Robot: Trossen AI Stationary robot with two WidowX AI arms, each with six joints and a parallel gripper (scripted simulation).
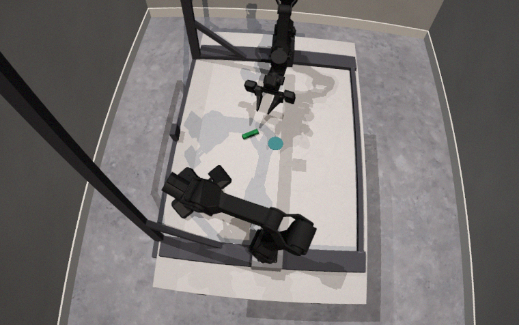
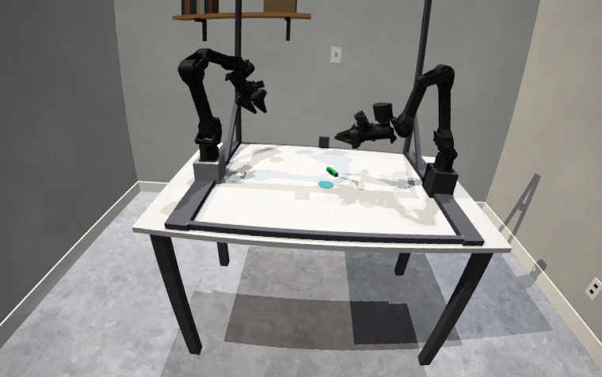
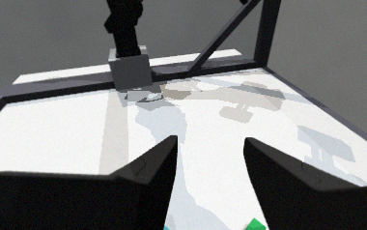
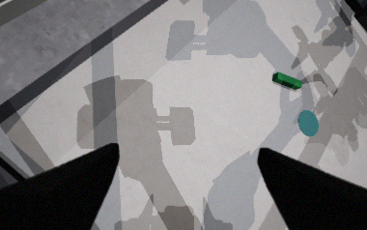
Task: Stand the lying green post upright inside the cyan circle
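Note:
The green post point(image 1: 250, 134) point(image 2: 332, 171) point(image 4: 287, 81) lies on its side on the table, outside the cyan circle point(image 1: 275, 143) point(image 2: 325, 184) point(image 4: 308, 123) and close to it. Only an end of the post point(image 3: 255, 224) shows at the bottom edge of the left wrist view. My left gripper point(image 1: 263, 112) point(image 2: 337, 136) point(image 3: 211, 143) is partly open and empty, above the table on its own arm's side of the post, and touches nothing. My right gripper point(image 2: 260, 112) point(image 4: 189, 153) is wide open and empty, high above the table and well away from the post. Its fingertips are hidden in the top view.
A dark frame point(image 1: 358, 160) point(image 2: 310, 233) borders the white table top. Frame uprights point(image 1: 190, 30) point(image 2: 238, 89) rise beside both arms. A small dark block point(image 1: 174, 132) point(image 2: 323, 142) sits at the table's far edge in the exterior view.

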